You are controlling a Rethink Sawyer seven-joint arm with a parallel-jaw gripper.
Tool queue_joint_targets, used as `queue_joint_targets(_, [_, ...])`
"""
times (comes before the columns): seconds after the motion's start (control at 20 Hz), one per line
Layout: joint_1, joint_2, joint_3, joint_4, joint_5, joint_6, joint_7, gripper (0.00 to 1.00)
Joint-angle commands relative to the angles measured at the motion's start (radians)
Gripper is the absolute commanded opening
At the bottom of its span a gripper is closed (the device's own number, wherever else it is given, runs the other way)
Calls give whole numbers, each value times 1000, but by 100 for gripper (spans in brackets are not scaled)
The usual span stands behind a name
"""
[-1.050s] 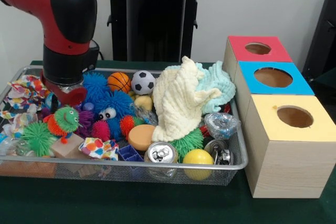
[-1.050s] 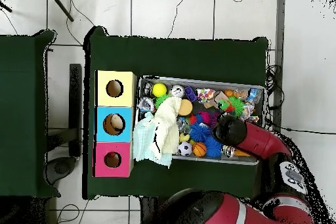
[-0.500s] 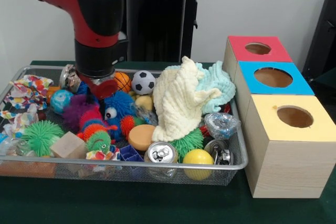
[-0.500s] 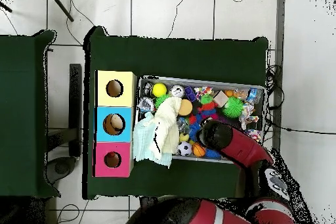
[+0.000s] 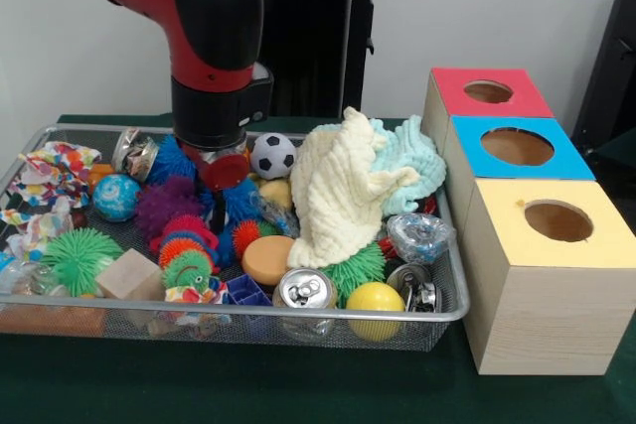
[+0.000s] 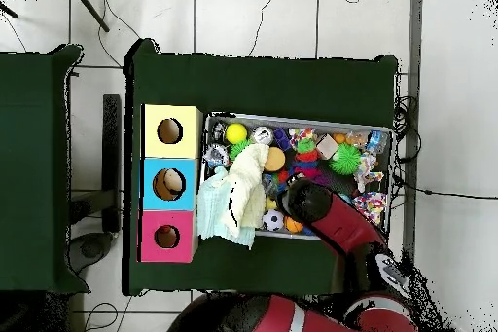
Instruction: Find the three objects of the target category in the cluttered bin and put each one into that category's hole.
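The wire mesh bin (image 5: 452, 290) is heaped with toys, cloths and cans. My gripper (image 5: 218, 204) hangs from the red and black arm (image 5: 214, 67), low among the fuzzy toys left of the bin's middle, beside the soccer ball (image 5: 270, 156). What it touches is hidden. A cream cloth (image 5: 343, 196) lies over a teal cloth (image 5: 409, 154) at the right. Along the front are a yellow ball (image 5: 375, 300), an upright can (image 5: 304, 290) and an orange disc (image 5: 268, 258). In the overhead view the arm (image 6: 321, 213) covers the gripper.
Three boxes with round holes stand right of the bin: red top (image 5: 487, 92), blue top (image 5: 517, 149), yellow top (image 5: 556, 223). A blue globe ball (image 5: 116, 197), green spiky ball (image 5: 78, 257) and wooden cube (image 5: 129, 275) lie at the left.
The arm has swept from the bin's left end toward its middle. Toys on the left were shoved about, and the basketball is now hidden behind the arm.
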Motion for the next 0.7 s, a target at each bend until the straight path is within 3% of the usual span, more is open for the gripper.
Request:
queue_joint_targets(0.05, [51,73,137,144,119,18,315,100])
queue_joint_targets(0.45, [133,18,75,163,197,124,312,100])
queue_joint_targets(0.7, [199,-21,62,198,282,78,372,100])
